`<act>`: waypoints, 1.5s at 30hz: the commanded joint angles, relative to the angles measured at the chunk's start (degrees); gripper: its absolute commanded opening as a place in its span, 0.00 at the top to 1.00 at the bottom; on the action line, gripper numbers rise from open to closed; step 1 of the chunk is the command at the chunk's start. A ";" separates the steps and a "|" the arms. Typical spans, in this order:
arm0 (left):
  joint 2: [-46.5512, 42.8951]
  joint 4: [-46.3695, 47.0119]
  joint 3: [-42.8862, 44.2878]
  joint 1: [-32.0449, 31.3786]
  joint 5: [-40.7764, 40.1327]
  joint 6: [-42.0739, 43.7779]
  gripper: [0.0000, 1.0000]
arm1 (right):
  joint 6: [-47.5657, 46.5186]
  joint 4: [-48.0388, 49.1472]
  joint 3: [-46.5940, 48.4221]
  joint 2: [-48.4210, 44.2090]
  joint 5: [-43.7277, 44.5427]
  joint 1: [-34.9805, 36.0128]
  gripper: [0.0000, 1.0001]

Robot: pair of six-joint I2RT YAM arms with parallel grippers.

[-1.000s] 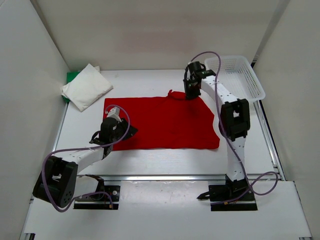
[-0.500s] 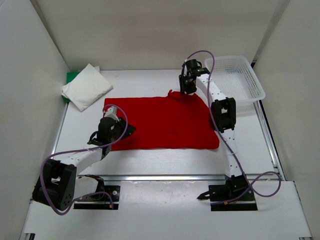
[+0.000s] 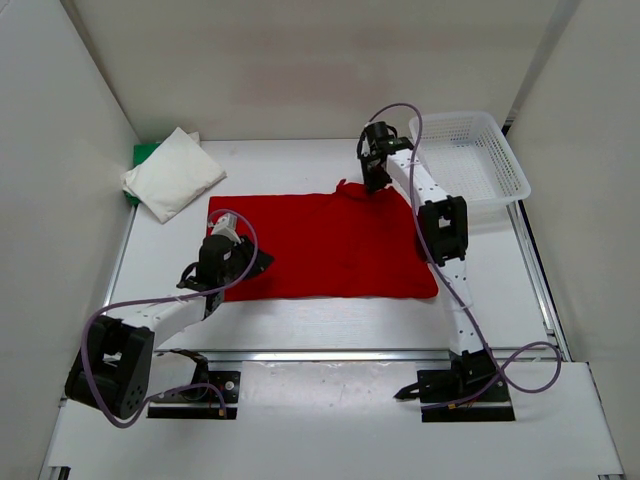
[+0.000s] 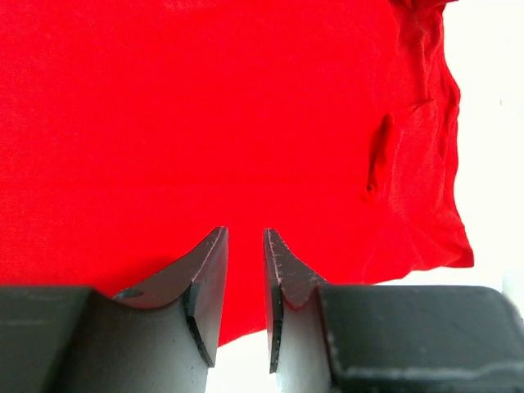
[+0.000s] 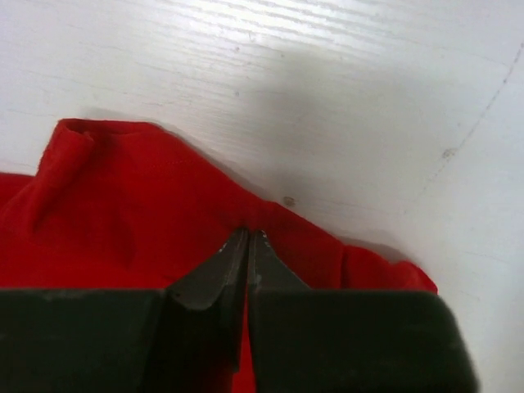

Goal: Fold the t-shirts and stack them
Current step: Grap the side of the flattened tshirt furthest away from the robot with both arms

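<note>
One soft red t-shirt (image 3: 330, 245) lies flat, roughly rectangular, faintly creased.

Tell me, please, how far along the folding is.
Done: the folded white cloth t-shirt lies on the green cloth t-shirt, far left. In hand: the flat red cloth t-shirt, right hand pinching its far edge, left hand at its near-left corner. Left: folding and stacking it.

Overhead view from the near edge, wrist views close over the shared red t-shirt (image 3: 330, 245)
</note>
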 commanded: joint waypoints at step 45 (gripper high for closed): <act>-1.32 -1.34 2.39 4.82 0.65 -1.01 0.65 | 17.86 40.94 -60.36 -33.21 -19.02 -3.28 0.69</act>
